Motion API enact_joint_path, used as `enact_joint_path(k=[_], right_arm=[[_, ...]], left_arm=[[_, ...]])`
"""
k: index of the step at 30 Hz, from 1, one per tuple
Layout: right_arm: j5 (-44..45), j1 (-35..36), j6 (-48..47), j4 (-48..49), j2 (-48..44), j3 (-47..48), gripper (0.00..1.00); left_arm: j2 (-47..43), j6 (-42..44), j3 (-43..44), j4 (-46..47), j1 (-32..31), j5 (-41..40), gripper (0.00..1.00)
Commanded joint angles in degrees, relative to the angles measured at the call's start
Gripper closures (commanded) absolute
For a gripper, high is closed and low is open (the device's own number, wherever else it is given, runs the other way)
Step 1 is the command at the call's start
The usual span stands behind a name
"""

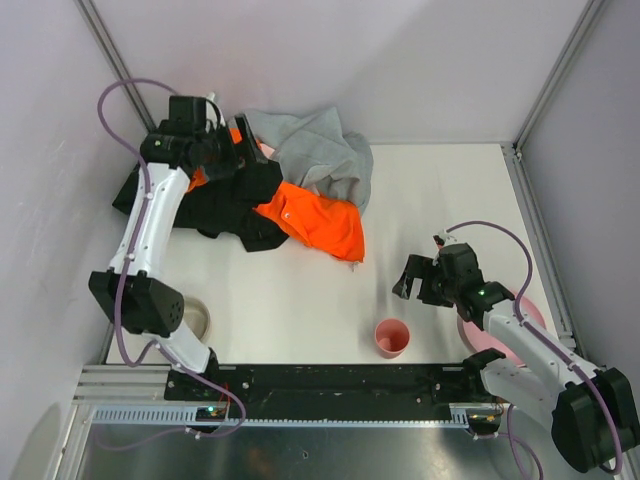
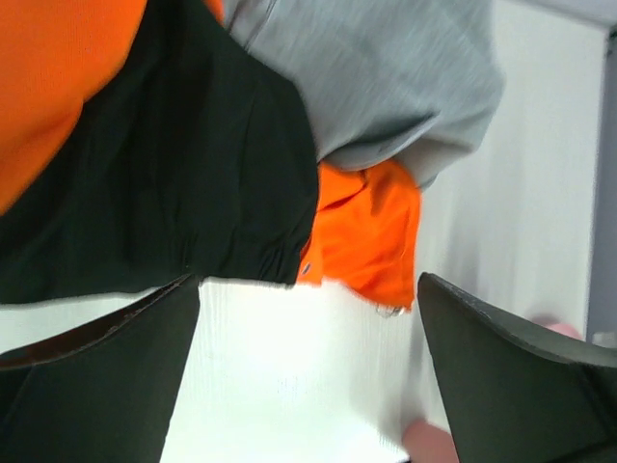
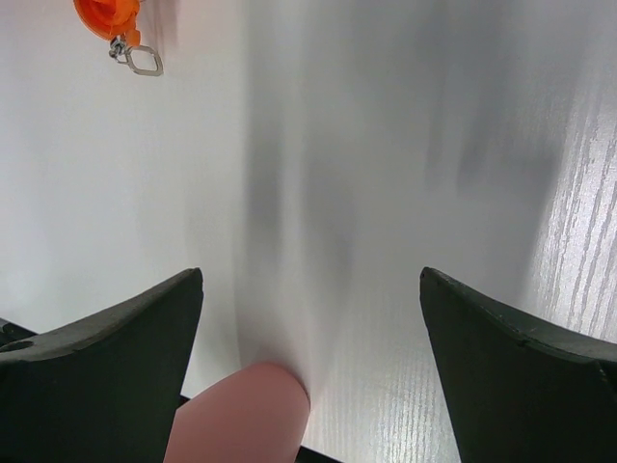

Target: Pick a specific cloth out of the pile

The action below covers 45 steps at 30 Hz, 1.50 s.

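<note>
Cloth: black fabric at the near-left edge of the pile; from overhead its own outline cannot be told within the black mass. The left pincer hangs over it. The right pincer sits apart beside the pink cup, presumably keeping clear. Left wrist: jaws spread, empty, black hem just ahead on the white surface, likely lined up for a pinch. Right wrist: jaws spread, nothing held.

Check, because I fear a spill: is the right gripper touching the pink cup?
Apart. The top view shows bare table between the open right gripper and the pink cup.
</note>
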Motion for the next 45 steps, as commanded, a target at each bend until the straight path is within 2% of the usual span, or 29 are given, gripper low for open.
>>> enact_joint_path(k=[1, 7, 10, 14, 18, 28, 45], right_arm=[[-0.8, 0.7, 1.0, 1.0, 0.0, 1.8, 0.01], [-0.9, 1.6, 1.8, 2.1, 1.3, 1.8, 0.01], [-0.6, 2.2, 2.0, 2.3, 1.7, 1.8, 0.01], [-0.1, 2.8, 2.3, 2.5, 2.1, 1.8, 0.01], [-0.1, 3.3, 2.6, 2.9, 2.5, 1.8, 0.01], [0.7, 3.8, 2.5, 2.2, 1.9, 1.8, 0.01], [1.7, 3.8, 1.4, 1.6, 1.9, 1.8, 0.01]], left_arm=[[-6.9, -1.1, -11.3, -0.7, 0.3, 0.3, 0.00], [-12.9, -3.2, -33.5, 4.8, 0.0, 1.4, 0.01], [-15.3, -4.8, -41.8, 8.5, -0.2, 2.3, 0.00], [-17.5, -6.7, -49.1, 13.4, -0.9, 2.8, 0.00], [-18.2, -8.0, -52.5, 18.2, -1.6, 2.5, 0.00], [-11.7, -8.9, -50.8, 28.1, -2.5, 1.7, 0.00], [7.2, -7.2, -32.7, 30.6, -6.0, -2.9, 0.01]])
